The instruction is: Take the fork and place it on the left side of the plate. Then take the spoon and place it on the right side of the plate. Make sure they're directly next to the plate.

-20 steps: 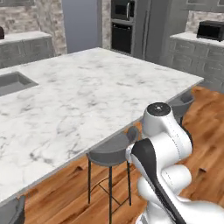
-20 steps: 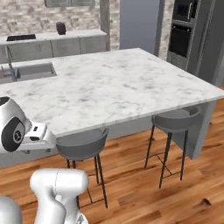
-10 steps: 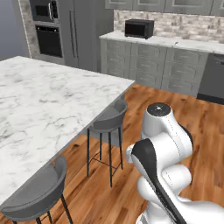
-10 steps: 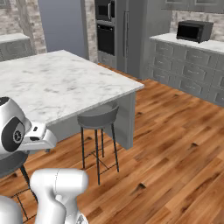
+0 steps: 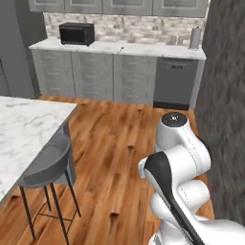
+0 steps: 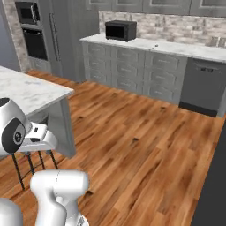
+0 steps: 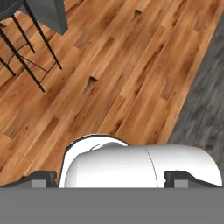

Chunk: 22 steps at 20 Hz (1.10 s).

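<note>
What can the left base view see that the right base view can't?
Left base view: the round grey seat of the stool tucked beside the island.

Right base view: a black wall oven built into tall grey cabinets.

Both: the black microwave on the back counter, the dark dishwasher, a corner of the marble island, the wooden floor and the robot's white arm.

The claw (image 7: 111, 178) hung with its tips spread wide over the wooden floor (image 7: 131, 65), gripping neither fork, spoon nor plate (only air stood between the jaws). Where those three lay relative to the claw could not be told. The marble tabletop (image 5: 24, 124) stood off to the claw's side.
</note>
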### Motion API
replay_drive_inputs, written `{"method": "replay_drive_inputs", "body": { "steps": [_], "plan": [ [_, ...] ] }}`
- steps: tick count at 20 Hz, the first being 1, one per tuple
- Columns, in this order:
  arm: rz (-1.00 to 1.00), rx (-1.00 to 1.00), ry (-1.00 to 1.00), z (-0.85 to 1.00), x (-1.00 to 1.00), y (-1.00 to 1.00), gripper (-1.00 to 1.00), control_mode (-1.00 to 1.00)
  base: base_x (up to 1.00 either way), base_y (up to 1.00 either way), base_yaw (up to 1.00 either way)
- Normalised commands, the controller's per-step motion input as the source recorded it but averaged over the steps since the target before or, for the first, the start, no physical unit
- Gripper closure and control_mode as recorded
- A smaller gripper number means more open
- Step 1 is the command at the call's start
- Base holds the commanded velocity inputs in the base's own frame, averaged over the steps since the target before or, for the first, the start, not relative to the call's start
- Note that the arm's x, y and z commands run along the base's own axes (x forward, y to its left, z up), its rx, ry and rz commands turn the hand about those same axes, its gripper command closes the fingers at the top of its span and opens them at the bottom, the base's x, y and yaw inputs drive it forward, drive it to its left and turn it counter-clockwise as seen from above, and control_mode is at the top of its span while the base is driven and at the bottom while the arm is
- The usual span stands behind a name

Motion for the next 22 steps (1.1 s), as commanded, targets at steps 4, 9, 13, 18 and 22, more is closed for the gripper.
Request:
{"method": "replay_drive_inputs", "body": {
  "steps": [4,9,13,18,22],
  "plan": [
    [0.0,0.0,0.0,0.0,0.0,0.0,-1.0,1.0,0.86,-0.53,-0.43],
    [0.0,0.0,0.0,0.0,0.0,0.0,-1.0,1.0,1.0,-0.11,-0.33],
    [0.0,0.0,0.0,0.0,0.0,0.0,-1.0,1.0,1.0,0.02,-0.24],
    [0.0,0.0,0.0,0.0,0.0,0.0,-1.0,1.0,1.0,0.27,-0.21],
    [0.0,0.0,0.0,0.0,0.0,0.0,-1.0,1.0,1.0,0.51,-0.18]
  ]
}}
